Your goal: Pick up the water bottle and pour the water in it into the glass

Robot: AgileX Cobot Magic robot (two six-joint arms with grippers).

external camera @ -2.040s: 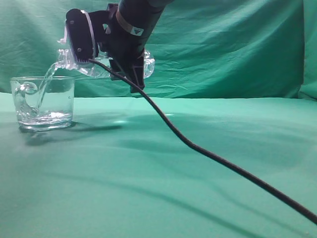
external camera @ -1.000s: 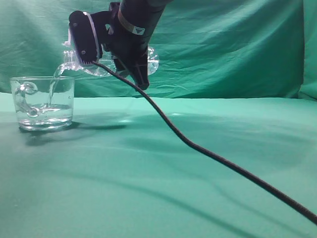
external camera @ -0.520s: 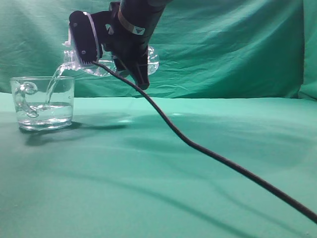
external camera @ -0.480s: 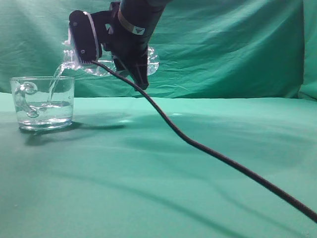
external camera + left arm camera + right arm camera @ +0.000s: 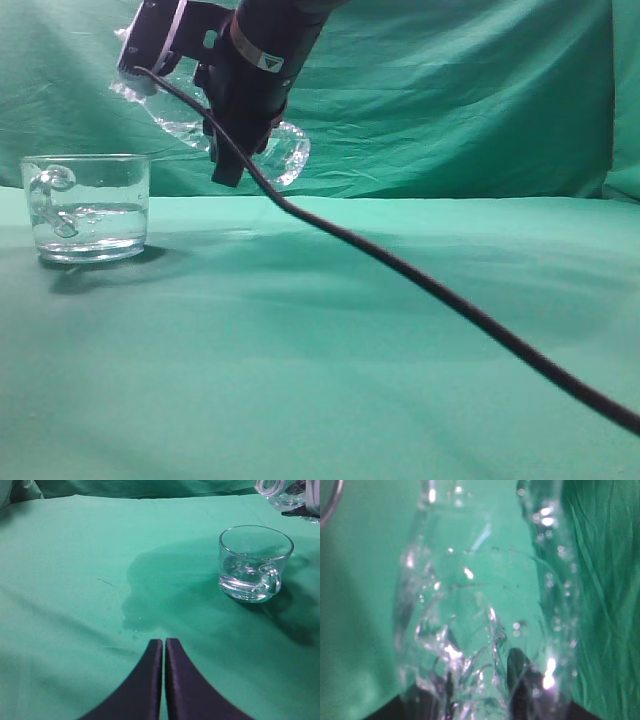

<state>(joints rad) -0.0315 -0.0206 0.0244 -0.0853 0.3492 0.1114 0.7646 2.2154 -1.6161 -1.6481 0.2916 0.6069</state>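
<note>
The table (image 5: 330, 340) is covered with a green cloth, and the same wrinkled green cloth hangs as a backdrop (image 5: 450, 90) along the top of the frame. A thick black cable (image 5: 430, 290) runs from the arm at upper left down across the middle to the lower right edge; it passes in front of the table but does not cover the glass.

The glass (image 5: 88, 207) stands at the left of the frame, handle toward the left, with the water (image 5: 90, 222) filling roughly the lower half. In the left wrist view a darker patch (image 5: 150, 587) shows on the cloth left of the glass.

The right gripper (image 5: 240, 125) is clenched around the water bottle (image 5: 275, 150), which it holds in the air at upper left, tilted, neck up toward the left, beside the glass and apart from it. The arm hides most of the bottle.

A small light label sits on the arm; its writing is too small to read.

The left gripper (image 5: 163, 652) hangs over the table, fingers pressed together, holding nothing.
</note>
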